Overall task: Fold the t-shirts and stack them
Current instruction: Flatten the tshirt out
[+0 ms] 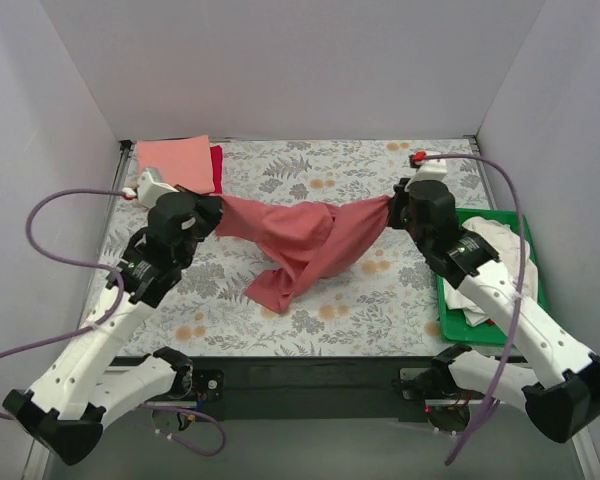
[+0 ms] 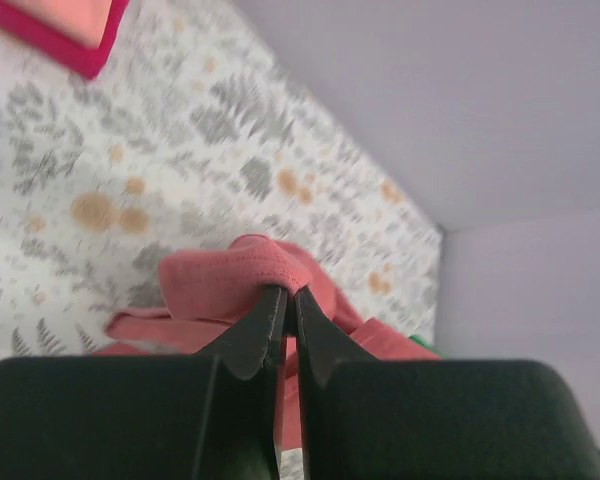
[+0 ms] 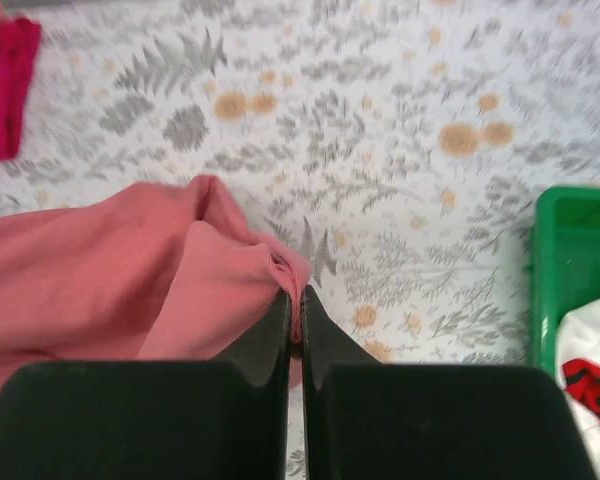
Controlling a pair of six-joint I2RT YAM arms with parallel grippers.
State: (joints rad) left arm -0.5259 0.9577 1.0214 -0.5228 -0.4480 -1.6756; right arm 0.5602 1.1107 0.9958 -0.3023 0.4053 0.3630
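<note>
Left gripper [image 1: 218,212]: one; fingers pressed together on a bunched edge of the dusty brick-red shirt [image 1: 300,240]. The left wrist view shows cloth humped over the fingertips [image 2: 288,293].
Right gripper [image 1: 392,208]: one; fingers pinched onto the opposite end of the same shirt, with a fold caught at the tips [image 3: 295,295].
Dusty brick-red shirt: one, unfolded. It is strung between the two grippers across the table's middle, from 9 o'clock to 3 o'clock. Its centre sags, and a loose end lies on the cloth towards 6 o'clock.
Salmon-pink shirt [image 1: 175,162]: one, folded flat, at the table's 10 o'clock corner, separate from the held shirt.
Crimson shirt [image 1: 217,168]: one, folded, lying beneath the salmon-pink one. Only its 3 o'clock edge shows.
Stack count: two shirts.
Cream-white shirt [image 1: 492,240]: one, crumpled inside the green tray [image 1: 442,300]. A red-and-dark mark shows on it in the right wrist view.
Green tray: one, at the table's 4 o'clock edge, partly under the right arm.
Tablecloth [image 1: 380,290]: one, floral print in grey and orange, covering the table.
Shirts in total: four.
</note>
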